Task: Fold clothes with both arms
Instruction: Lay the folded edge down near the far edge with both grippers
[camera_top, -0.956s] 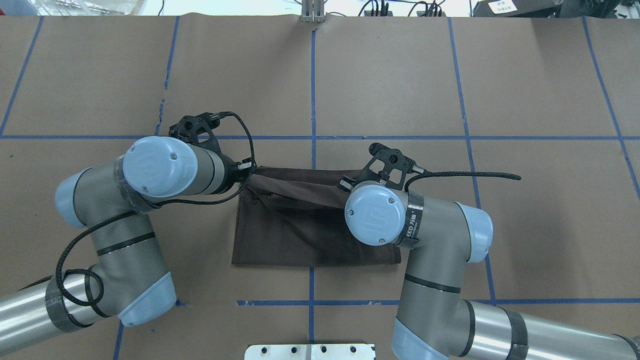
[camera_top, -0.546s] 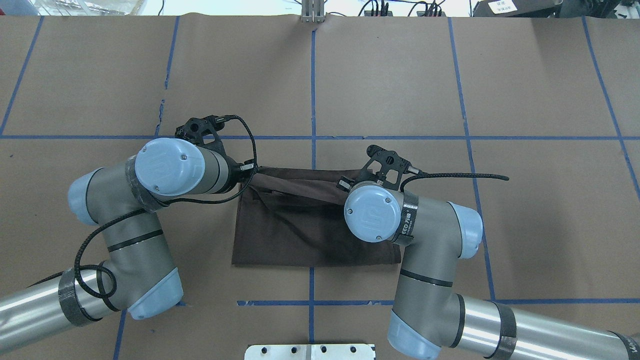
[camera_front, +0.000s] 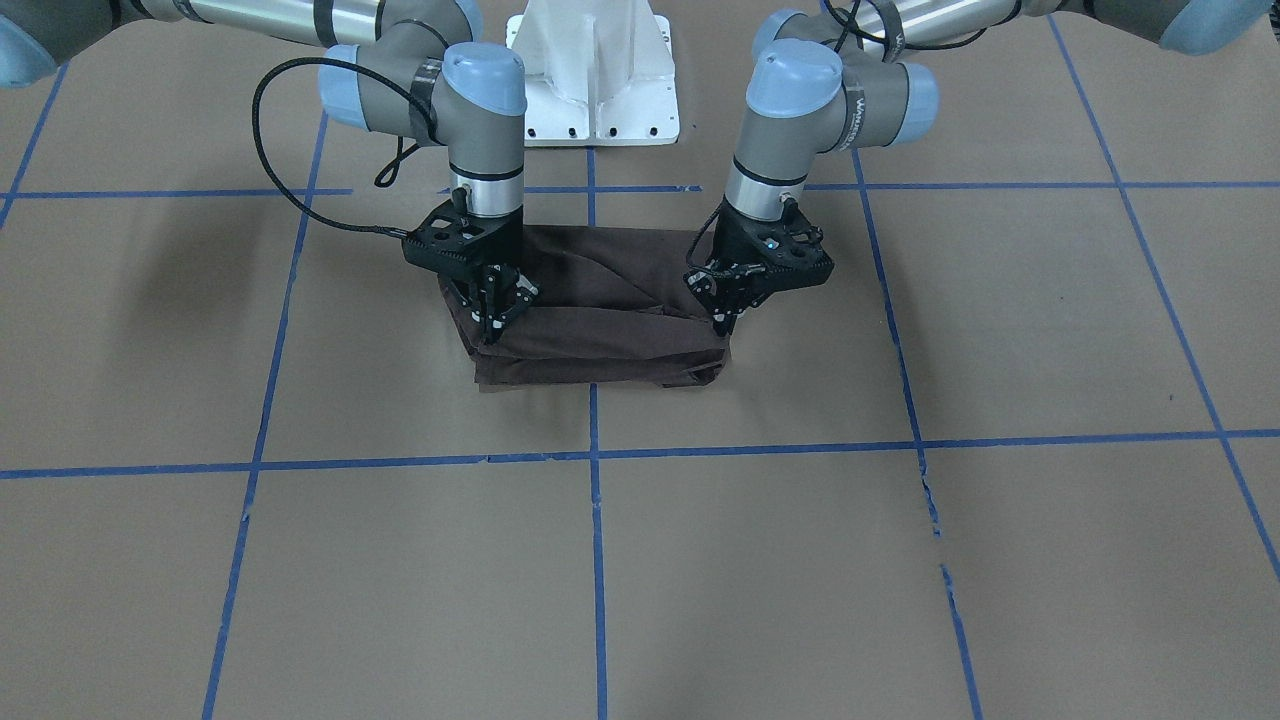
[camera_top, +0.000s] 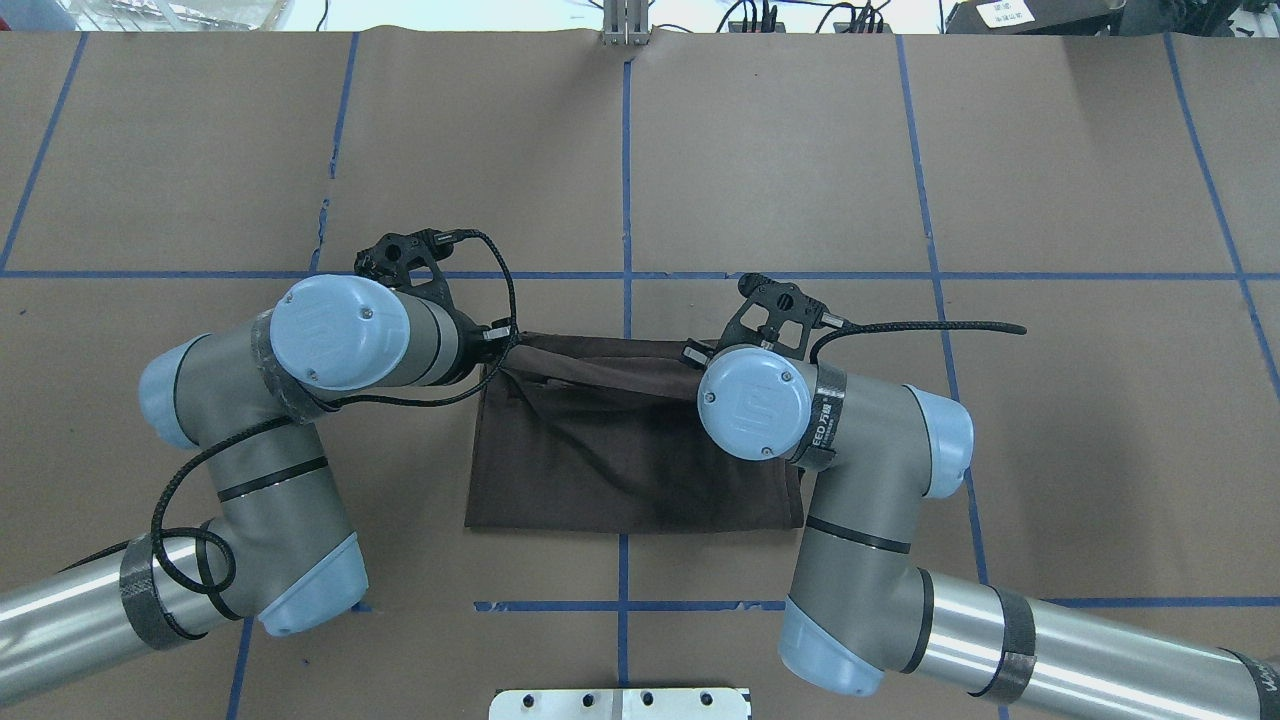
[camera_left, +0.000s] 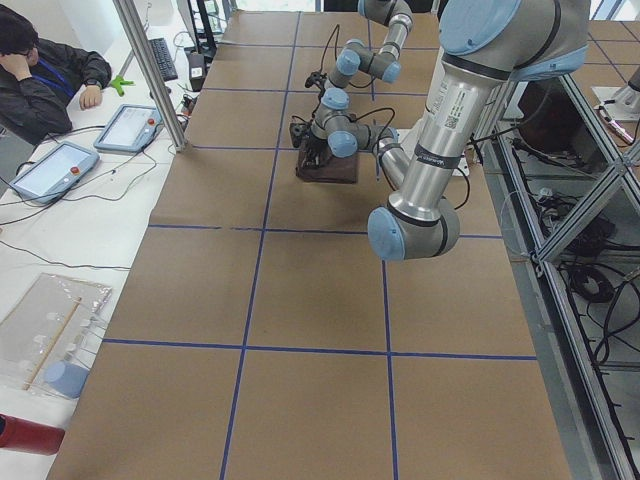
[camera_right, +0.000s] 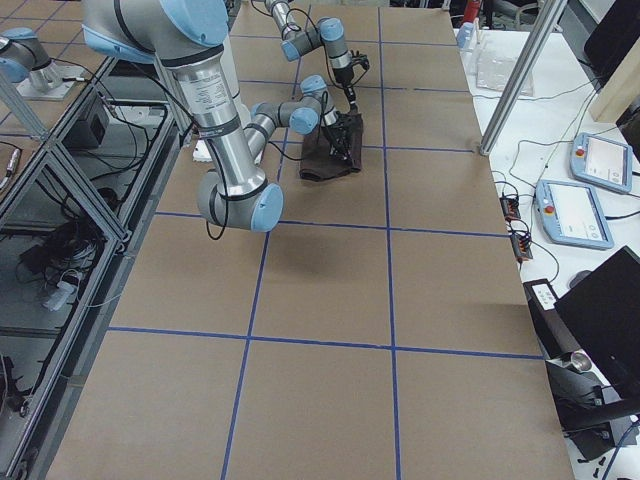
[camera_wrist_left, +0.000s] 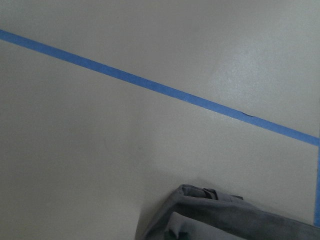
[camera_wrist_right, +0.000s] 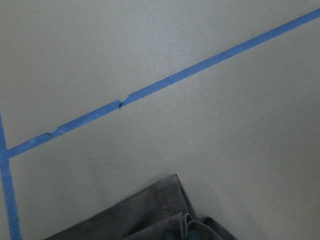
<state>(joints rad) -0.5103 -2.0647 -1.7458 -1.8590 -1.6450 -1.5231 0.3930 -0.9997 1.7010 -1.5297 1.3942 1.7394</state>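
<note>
- The shirt (camera_top: 620, 470) lies as a compact folded rectangle across the worktop's (camera_front: 900, 560) centre line. It sits nearer the robot-side edge than the far edge, well clear of every corner.
- Left gripper (camera_front: 722, 312): jaws narrow, pinching the shirt's far-edge corner on its own side.
- Right gripper (camera_front: 494, 315): likewise narrow, nipped onto the opposite far corner.
- Progress (a judgement): sleeves and collar are out of sight, so the first folds look done. Only the release appears outstanding.
- The front camera shows the fingers on the cloth; overhead, the arms (camera_top: 340, 335) hide them.
- Wrist cameras show only a cloth corner and blue tape (camera_wrist_left: 150, 85), no fingers.
</note>
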